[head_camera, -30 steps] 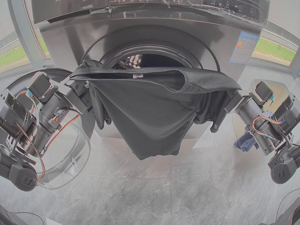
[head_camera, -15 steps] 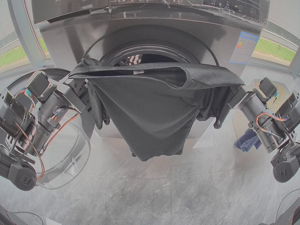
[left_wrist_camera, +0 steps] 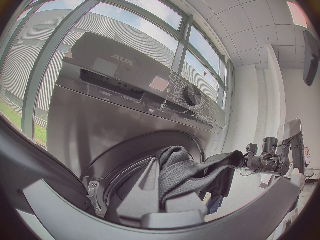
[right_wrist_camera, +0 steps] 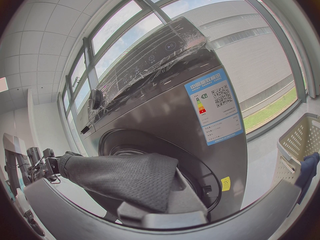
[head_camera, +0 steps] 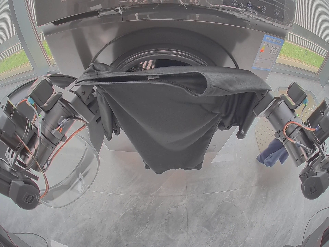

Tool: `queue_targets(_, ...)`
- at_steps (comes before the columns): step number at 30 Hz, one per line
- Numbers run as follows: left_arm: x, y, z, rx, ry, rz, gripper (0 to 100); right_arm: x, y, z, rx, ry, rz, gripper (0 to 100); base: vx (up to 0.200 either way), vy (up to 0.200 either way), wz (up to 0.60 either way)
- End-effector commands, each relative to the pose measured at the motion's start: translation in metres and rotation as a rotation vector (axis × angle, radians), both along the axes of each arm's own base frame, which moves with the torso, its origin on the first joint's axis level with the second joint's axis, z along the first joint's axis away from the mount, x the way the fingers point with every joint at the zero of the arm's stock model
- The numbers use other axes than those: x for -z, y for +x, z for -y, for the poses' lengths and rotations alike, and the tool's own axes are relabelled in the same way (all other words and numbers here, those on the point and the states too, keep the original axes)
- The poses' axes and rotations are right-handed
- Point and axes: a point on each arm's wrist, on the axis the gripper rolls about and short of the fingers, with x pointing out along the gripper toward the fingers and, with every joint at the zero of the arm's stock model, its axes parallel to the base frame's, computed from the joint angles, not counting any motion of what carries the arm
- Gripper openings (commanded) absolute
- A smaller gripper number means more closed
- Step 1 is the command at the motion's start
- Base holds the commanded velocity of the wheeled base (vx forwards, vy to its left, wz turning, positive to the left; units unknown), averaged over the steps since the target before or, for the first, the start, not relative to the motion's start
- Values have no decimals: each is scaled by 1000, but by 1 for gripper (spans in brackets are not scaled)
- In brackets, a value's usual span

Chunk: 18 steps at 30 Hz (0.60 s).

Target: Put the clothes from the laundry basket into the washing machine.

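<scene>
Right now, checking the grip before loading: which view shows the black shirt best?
The head view: the black shirt hangs whole, stretched between left gripper and right gripper before the washing machine. Each wrist view shows the end its own gripper clamps, plus a strip running toward the other.

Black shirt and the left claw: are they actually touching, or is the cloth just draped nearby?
Touching. In the left wrist view, the black shirt is bunched between the left gripper fingers, pinched there with no gap.
</scene>
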Motion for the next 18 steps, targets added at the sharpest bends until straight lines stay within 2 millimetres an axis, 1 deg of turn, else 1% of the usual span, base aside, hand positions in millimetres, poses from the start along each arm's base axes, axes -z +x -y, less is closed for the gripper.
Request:
queue_targets(1, 0, -1, 1, 8, 1, 2, 0, -1, -1, 1, 1, 2, 4, 0, 0, 0, 0)
queue_targets(5, -1, -1, 3, 15, -2, 4, 0, -1, -1, 1, 2, 1, 2, 0, 0, 0, 0)
queue_targets(7, -1, -4, 14, 60, -3, 2, 0, 6, -1, -3, -9, -11, -21, 0, 0, 0, 0)
queue_targets(10, -1, -6, 20, 83, -4, 2, 0, 11, 0, -4, -13, -19, -37, 0, 0, 0, 0)
queue_targets(11, -1, -8, 24, 101, -3, 1, 0, 19, 1, -5, -14, -38, -67, 0, 0, 0, 0)
queue_targets(14, 0, -8, 26, 109, -2, 0, 0, 29, 1, -7, -21, -65, -107, 0, 0, 0, 0)
queue_targets(17, -2, -6, 27, 108, -7, 7, 0, 41, 6, -18, -44, -88, -139, 0, 0, 0, 0)
queue_targets(18, -2, -5, 28, 108, -6, 6, 0, 49, 10, -22, -51, -104, -162, 0, 0, 0, 0)
